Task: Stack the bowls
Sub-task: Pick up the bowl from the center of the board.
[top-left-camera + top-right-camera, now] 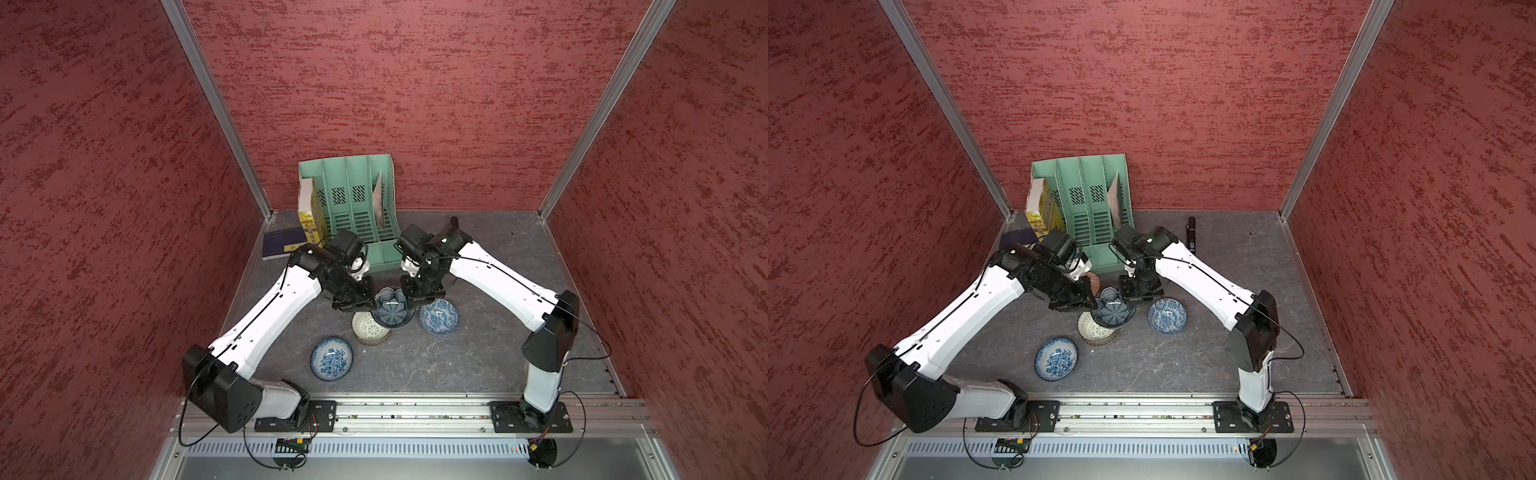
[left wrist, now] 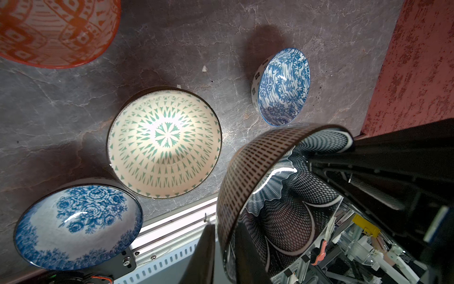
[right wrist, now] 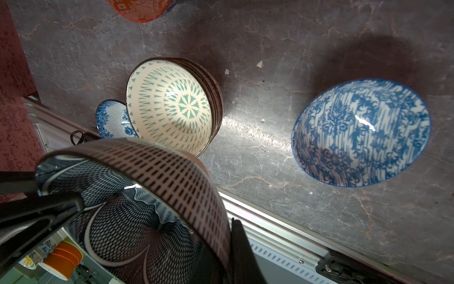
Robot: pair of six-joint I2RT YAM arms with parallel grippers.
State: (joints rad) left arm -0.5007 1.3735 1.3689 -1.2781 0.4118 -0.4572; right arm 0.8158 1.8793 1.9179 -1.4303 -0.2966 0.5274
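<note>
My right gripper holds a bowl (image 1: 391,311) in the air; its outside (image 2: 245,167) is pinkish with dark dashes, its inside dark blue net petals. My right gripper (image 3: 224,236) is shut on its rim. My left gripper (image 2: 226,228) straddles the opposite rim, the inner finger on the wall and the outer finger a sliver off it. Below stands a green-lattice bowl (image 1: 368,330) on top of a short stack. Two blue-white floral bowls (image 1: 438,316) (image 1: 331,358) sit singly on the table. An orange bowl (image 2: 54,29) lies partly under the left arm.
A green file organiser (image 1: 357,208) stands at the back wall, with a yellow book (image 1: 309,224) leaning on it and a dark blue book (image 1: 282,243) lying flat beside it. A black stick-like object (image 1: 1192,232) lies at the back right. Red walls enclose three sides; an aluminium rail (image 1: 415,411) runs along the front.
</note>
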